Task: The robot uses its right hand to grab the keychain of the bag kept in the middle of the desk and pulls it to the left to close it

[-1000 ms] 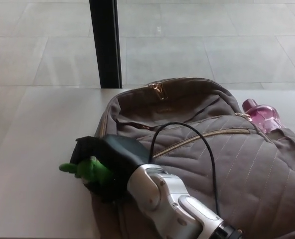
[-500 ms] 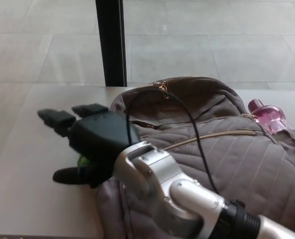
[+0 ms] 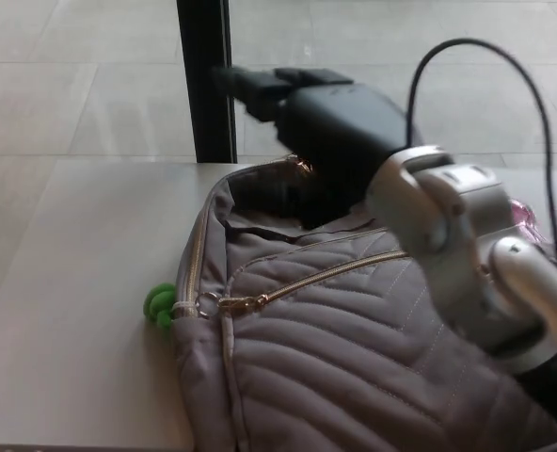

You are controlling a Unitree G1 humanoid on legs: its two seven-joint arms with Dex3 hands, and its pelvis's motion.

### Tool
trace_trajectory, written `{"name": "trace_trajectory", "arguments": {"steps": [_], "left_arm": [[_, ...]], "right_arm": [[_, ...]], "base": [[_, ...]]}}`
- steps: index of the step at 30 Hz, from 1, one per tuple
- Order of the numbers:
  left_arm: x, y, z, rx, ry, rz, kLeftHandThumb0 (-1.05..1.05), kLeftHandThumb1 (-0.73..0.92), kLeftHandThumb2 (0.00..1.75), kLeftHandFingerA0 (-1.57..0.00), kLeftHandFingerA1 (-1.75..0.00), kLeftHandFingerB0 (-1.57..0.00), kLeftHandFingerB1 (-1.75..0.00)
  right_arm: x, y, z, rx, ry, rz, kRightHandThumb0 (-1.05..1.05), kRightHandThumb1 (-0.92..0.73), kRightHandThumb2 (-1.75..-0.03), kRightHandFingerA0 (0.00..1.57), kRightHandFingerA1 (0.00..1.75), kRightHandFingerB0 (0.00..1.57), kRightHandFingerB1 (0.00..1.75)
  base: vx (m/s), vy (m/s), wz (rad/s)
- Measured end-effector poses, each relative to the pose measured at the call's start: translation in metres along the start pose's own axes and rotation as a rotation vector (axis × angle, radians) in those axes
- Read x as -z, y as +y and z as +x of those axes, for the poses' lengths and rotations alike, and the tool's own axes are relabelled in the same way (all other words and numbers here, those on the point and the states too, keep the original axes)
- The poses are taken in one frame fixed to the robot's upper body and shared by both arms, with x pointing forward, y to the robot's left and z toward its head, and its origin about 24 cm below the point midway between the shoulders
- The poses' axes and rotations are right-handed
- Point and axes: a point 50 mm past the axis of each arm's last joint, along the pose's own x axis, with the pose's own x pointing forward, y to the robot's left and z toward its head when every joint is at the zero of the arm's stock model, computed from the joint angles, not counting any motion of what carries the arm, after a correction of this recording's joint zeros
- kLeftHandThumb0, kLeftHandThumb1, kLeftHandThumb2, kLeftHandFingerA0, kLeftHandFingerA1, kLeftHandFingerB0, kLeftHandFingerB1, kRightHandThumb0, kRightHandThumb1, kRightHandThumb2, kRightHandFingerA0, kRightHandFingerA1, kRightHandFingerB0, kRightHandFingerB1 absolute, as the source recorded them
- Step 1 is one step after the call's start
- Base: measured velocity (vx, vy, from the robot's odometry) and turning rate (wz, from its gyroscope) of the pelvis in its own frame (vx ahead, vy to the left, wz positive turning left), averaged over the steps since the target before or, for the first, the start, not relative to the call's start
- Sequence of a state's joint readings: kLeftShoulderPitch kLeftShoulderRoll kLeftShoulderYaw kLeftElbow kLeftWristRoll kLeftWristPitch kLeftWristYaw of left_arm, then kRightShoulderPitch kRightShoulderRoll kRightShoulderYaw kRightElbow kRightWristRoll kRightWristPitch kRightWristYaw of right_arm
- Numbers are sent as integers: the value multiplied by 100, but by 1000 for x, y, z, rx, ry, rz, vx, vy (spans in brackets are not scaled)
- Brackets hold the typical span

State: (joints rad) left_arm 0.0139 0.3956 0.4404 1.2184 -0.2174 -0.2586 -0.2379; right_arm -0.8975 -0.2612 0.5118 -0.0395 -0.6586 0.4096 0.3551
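Observation:
A grey-brown quilted backpack (image 3: 354, 358) lies on the desk (image 3: 71, 311). Its gold zipper runs along the front, with the pull (image 3: 236, 304) at the bag's left edge. A green keychain (image 3: 160, 305) hangs off that left edge onto the desk. My right hand (image 3: 326, 118) is raised above the top of the bag, open, fingers spread and pointing left, holding nothing. Its silver forearm (image 3: 467, 245) covers the bag's right side. My left hand does not show.
A black post (image 3: 206, 80) stands behind the desk's far edge, close to my fingertips. A pink bottle (image 3: 526, 218) peeks out behind my forearm at the right. Tiled floor lies beyond the desk. A black cable (image 3: 485, 47) loops above my wrist.
My right hand has let go of the green keychain and lifted up and to the right, away from the bag's left edge. The keychain and zipper pull now lie uncovered.

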Motion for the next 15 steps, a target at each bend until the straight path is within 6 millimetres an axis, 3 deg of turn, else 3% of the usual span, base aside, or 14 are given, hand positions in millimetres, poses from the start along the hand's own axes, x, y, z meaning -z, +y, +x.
{"name": "trace_trajectory", "arguments": {"steps": [3,5,6,8,9,10,11,12,13,15], "left_arm": [[0,0,0,0,0,0,-66,79,64,-70,-53,-54,-44],[0,0,0,-1,0,-1,-67,80,64,-71,-55,-54,-44],[0,0,0,-1,0,-1,-66,80,64,-73,-54,-56,-44],[0,0,0,-1,0,-1,-66,80,64,-73,-54,-56,-44],[0,0,0,-1,0,-1,-65,80,65,-73,-53,-57,-45],[0,0,0,-1,0,-1,-66,80,64,-73,-54,-57,-45],[0,0,0,0,0,-1,-66,80,64,-73,-54,-56,-45],[0,0,0,0,-1,-1,-66,80,64,-74,-55,-55,-45],[0,0,0,0,-1,-1,-66,80,64,-72,-56,-55,-45],[0,0,0,-1,0,-1,-67,80,64,-71,-54,-54,-44]], "right_arm": [[28,-21,-8,39,81,-2,-105,-87,-126,0,11,0,3],[51,-39,-17,76,152,-9,-105,-76,-117,0,8,11,8],[59,-45,-22,90,180,-10,-100,-71,-112,0,18,6,11],[80,-57,-33,121,247,-7,-100,-71,-112,0,18,6,11],[92,-62,-40,134,289,0,-102,-80,-87,0,0,1,28],[100,-65,-44,140,316,4,-105,-87,-78,0,0,0,36],[110,-68,-51,147,350,7,-105,-85,-71,0,12,0,52],[124,-71,-60,153,400,9,-105,-66,-119,0,44,1,49],[125,-71,-62,154,406,10,-105,-87,-70,0,16,0,48],[153,-75,-83,160,512,17,-105,-87,-71,0,18,0,53]], "base": [[0,0,0],[0,0,0],[0,0,0],[0,0,0],[0,0,0],[0,0,0],[0,0,0],[0,0,0],[0,0,0],[0,0,0]]}}
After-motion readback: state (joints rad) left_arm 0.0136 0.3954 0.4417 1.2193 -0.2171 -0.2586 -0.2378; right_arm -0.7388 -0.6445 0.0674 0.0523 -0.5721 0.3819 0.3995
